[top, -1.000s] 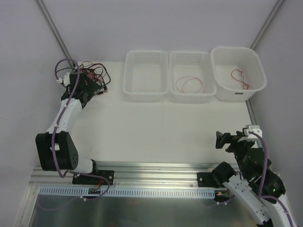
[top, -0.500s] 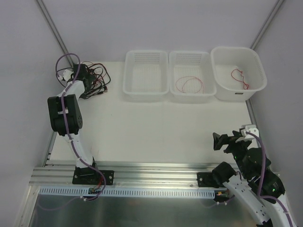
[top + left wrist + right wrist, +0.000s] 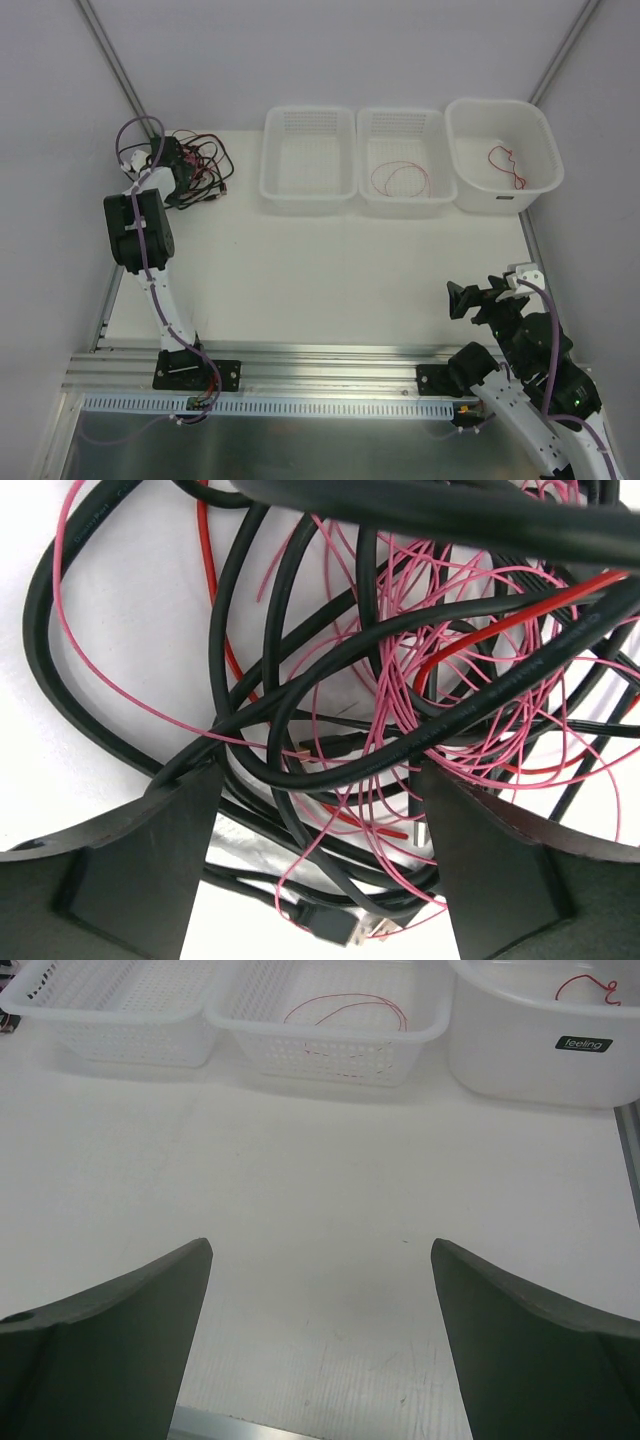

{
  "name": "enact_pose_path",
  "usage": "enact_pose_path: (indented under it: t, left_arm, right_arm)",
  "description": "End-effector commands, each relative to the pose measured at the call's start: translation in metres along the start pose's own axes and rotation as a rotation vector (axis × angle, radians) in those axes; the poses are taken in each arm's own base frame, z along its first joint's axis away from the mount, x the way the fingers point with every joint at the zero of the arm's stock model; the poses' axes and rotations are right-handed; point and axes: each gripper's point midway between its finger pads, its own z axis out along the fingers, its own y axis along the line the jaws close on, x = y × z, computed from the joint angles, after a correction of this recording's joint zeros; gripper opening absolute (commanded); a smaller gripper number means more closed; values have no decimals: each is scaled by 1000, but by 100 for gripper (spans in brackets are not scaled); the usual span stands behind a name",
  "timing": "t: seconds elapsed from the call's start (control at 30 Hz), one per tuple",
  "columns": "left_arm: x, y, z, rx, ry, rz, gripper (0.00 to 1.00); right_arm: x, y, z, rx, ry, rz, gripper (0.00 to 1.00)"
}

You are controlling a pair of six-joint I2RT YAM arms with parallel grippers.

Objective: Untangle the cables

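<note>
The left gripper [image 3: 320, 770] is matte black; between its jaws the cables [image 3: 203, 163] are thick black with faint grey lettering, hair-thin pink, and a few bright red. Ahead of the dark grey-green right gripper [image 3: 320, 1245], on the white table [image 3: 320, 1180], stand two white perforated baskets [image 3: 120, 1030], one holding a red wire loop [image 3: 345, 1000], and a plain white tub [image 3: 520, 1060] with a black label [image 3: 583, 1044].

Both arms share one build: the slim white-shelled left arm [image 3: 165, 305] and right arm [image 3: 520, 408] carry boxy black joint housings, each on a flat black base plate [image 3: 196, 375]. A thin purple hose [image 3: 139, 118] trails along each arm, and the matte dark fingers [image 3: 130, 880] are broad, tapered wedges.
</note>
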Motion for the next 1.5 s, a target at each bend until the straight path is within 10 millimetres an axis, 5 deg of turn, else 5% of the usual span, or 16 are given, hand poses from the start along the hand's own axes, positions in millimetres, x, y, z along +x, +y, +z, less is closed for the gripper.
enact_pose_path:
  t: [0.0, 0.2, 0.23, 0.37, 0.6, 0.8, 1.03, 1.27, 1.33, 1.47]
  left_arm:
    - [12, 22, 4, -76, 52, 37, 73]
    - [18, 26, -3, -61, 124, 16, 41]
    - [18, 25, -5, -57, 127, 21, 24]
    - [24, 25, -10, -38, 161, 51, 0]
    - [21, 32, -42, -5, 165, 126, 0]
    - [36, 76, -88, -51, 246, 308, 0]
    - [104, 134, -153, -19, 490, 429, 0]
    - [166, 154, -216, 104, 592, 576, 0]
    - [202, 161, -248, 192, 706, 596, 0]
    - [227, 174, -271, 245, 754, 672, 0]
  right_arm:
    - [-23, -3, -16, -30, -162, 55, 97]
    - [-23, -1, -17, -40, -166, 57, 97]
    - [-23, -2, -18, -39, -169, 58, 97]
    - [-24, -2, -20, -46, -183, 65, 97]
    - [-27, 0, -23, -62, -194, 66, 96]
    - [-29, 4, -23, -85, -183, 39, 97]
    - [-40, 16, -26, -144, -163, 41, 97]
    - [-58, 33, -22, -174, 2, 55, 97]
    - [-56, 55, -12, -238, 160, 51, 97]
    - [-41, 83, -7, -343, 277, 91, 97]
